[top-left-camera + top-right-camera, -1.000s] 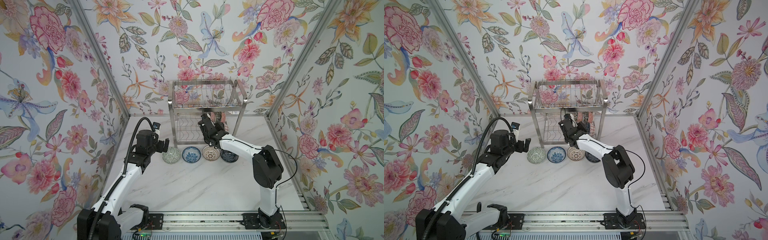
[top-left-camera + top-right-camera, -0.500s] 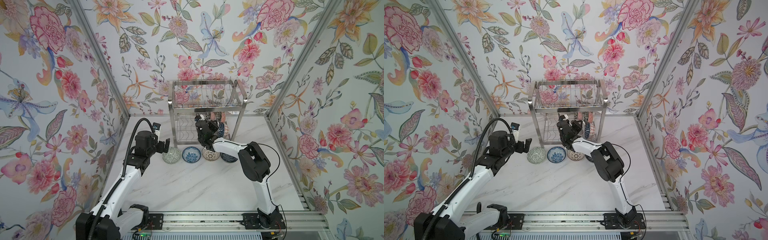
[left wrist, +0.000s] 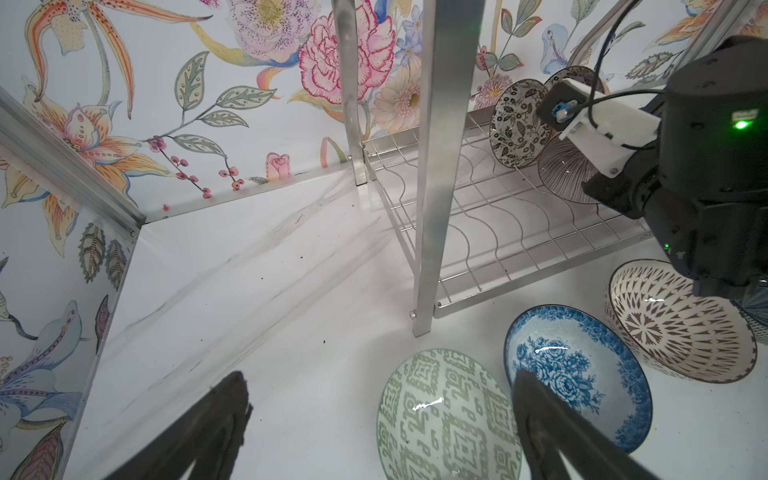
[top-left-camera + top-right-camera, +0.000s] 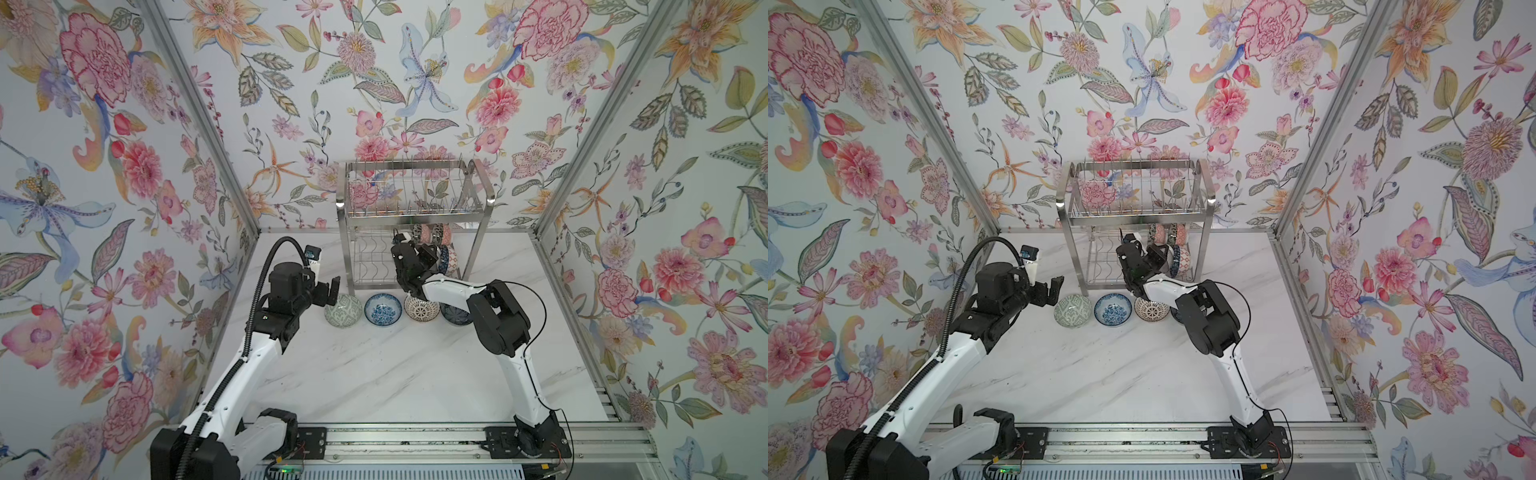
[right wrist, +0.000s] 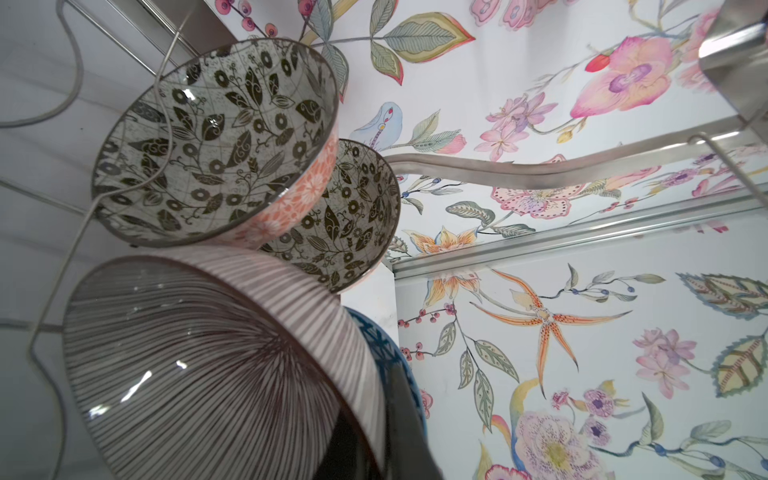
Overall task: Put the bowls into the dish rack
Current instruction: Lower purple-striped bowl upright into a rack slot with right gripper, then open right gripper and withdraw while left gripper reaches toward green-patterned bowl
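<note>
The steel dish rack (image 4: pixel 415 217) (image 4: pixel 1133 217) stands at the back. My right gripper (image 4: pixel 432 254) (image 5: pixel 374 453) reaches into its lower tier, shut on the rim of a purple radial-striped bowl (image 5: pixel 199 374) (image 3: pixel 561 170). Two black-leaf bowls (image 5: pixel 216 137) (image 5: pixel 345 212) stand on edge just behind it, and a blue-patterned bowl (image 5: pixel 386 349) peeks from behind the striped one. On the table in front lie a green-patterned bowl (image 4: pixel 343 311) (image 3: pixel 444 415), a blue floral bowl (image 4: pixel 382 309) (image 3: pixel 582 374), a brown lattice bowl (image 4: pixel 422 308) and a dark blue bowl (image 4: pixel 455 314). My left gripper (image 4: pixel 332 291) (image 3: pixel 378 374) hovers open by the green bowl.
The rack's flat front leg (image 3: pixel 440 166) stands close beside the green and blue bowls. Wavy wires (image 3: pixel 478 232) of the lower tier's left half carry nothing. Flowered walls close in the marble table (image 4: pixel 374 374) on three sides. The right forearm lies over the lattice and dark blue bowls.
The right arm's elbow has swung left while its gripper stayed in the lower tier with the striped bowl. The left arm has hardly moved.
</note>
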`<state>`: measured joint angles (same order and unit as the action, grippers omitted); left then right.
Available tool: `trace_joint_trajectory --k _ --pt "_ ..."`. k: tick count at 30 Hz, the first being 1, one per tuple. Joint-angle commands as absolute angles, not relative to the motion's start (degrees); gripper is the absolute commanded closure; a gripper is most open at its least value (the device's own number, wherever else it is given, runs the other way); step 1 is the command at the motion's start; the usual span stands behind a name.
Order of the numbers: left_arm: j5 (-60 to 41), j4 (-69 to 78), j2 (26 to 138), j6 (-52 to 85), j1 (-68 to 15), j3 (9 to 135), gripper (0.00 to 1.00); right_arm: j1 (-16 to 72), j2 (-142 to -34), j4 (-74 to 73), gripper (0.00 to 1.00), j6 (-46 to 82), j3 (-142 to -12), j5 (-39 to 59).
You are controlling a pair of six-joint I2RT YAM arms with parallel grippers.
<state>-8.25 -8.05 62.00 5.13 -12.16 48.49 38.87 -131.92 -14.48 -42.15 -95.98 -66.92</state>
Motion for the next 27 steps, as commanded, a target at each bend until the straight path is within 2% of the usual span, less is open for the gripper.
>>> trace_joint_trajectory --k 1,5,9,14,19,22,27 --pt "-9.14 -7.60 61.21 5.45 -11.95 47.90 0.01 39.09 -133.42 -13.23 1.00 -40.00 -99.46 -69.05" --pt "-9.01 -7.65 61.13 5.30 -11.88 47.99 0.01 39.96 -133.71 -8.82 1.00 -36.05 -100.34 -68.71" --pt "-8.53 -7.74 61.11 5.02 -11.87 47.99 0.01 40.21 -132.60 -1.41 0.81 -28.75 -101.32 -67.07" --pt "-8.09 -7.95 61.59 4.75 -11.85 47.99 0.01 40.18 -129.46 3.88 0.65 -22.56 -100.99 -64.03" --pt "-8.44 -7.82 62.06 4.79 -11.83 47.99 0.01 40.48 -126.04 8.49 0.21 -17.87 -99.74 -63.76" --pt "-8.35 -7.59 62.07 4.69 -11.82 47.81 0.01 41.02 -121.67 9.13 0.03 -16.15 -97.02 -60.74" --pt "-9.01 -7.79 62.82 4.94 -11.86 48.14 0.01 42.67 -112.80 13.19 0.01 -8.00 -91.58 -50.52"
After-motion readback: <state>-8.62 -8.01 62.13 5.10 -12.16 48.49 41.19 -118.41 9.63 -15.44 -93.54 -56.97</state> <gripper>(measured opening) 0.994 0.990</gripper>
